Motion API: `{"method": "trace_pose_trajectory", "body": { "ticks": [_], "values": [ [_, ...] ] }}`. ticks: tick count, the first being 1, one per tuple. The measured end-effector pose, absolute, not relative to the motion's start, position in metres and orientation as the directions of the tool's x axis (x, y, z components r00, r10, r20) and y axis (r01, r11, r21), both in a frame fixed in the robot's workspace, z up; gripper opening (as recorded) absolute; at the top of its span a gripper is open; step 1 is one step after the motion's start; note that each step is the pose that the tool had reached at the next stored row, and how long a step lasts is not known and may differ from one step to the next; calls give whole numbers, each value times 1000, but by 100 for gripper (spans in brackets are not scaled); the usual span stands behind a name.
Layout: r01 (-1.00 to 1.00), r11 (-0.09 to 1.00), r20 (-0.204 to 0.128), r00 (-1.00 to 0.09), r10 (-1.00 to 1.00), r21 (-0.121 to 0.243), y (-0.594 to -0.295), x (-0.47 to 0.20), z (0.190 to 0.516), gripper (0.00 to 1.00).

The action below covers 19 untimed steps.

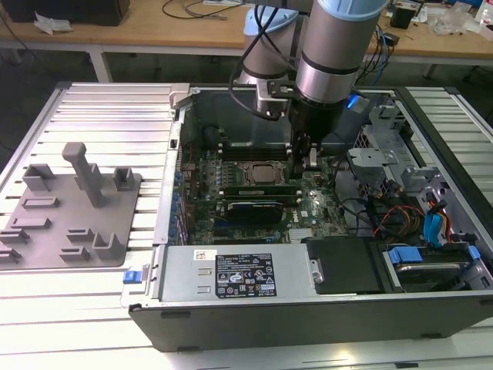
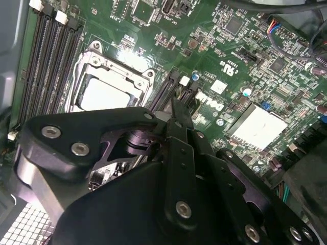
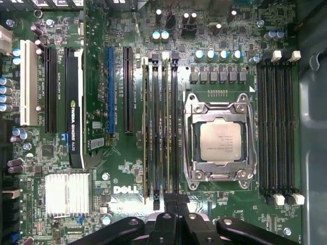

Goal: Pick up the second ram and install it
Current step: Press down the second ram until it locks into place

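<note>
— Where was your hand just then?

— My gripper (image 1: 306,166) was down inside the open computer case (image 1: 308,316), low over the motherboard (image 3: 127,178). In the exterior view it hung at about three o'clock from the one processor (image 1: 258,171).

— How far open was it?

— Closed. In both wrist views my two fingers (image 3: 167,206) lay pressed together with only a thin seam between them, and I saw nothing held there. The tips (image 2: 176,109) stood right at the end of the bank of memory slots beside the processor (image 3: 219,141).

— And the second ram?

— It was in that bank, not in my hand. I counted four slots there and two sticks standing in them, with a bare slot between. The stick nearer the processor, closest to my fingertips, I took for the second ram (image 3: 166,132); the other stick (image 3: 145,127) sat in the outermost slot. I couldn't tell whether my fingers were touching either one.

— Anything else you counted?

— Four more slots (image 3: 276,127) on the processor's far side, one graphics card (image 3: 74,102), and one finned heatsink (image 3: 66,193). Outside the case, at nine o'clock in the exterior view, lay one grey holder tray (image 1: 46,231).
</note>
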<state>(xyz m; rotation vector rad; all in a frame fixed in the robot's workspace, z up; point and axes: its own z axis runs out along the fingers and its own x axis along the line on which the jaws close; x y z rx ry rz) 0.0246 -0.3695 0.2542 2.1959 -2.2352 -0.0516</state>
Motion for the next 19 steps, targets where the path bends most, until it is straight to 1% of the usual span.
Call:
{"method": "trace_pose_trajectory", "body": {
  "ticks": [6, 19],
  "values": [
    [-999, 17, -17, -18, -1000, 29, -370, 25, 244, 8],
    [-999, 17, -17, -18, -1000, 28, -370, 26, 232, 8]
  ]
}}
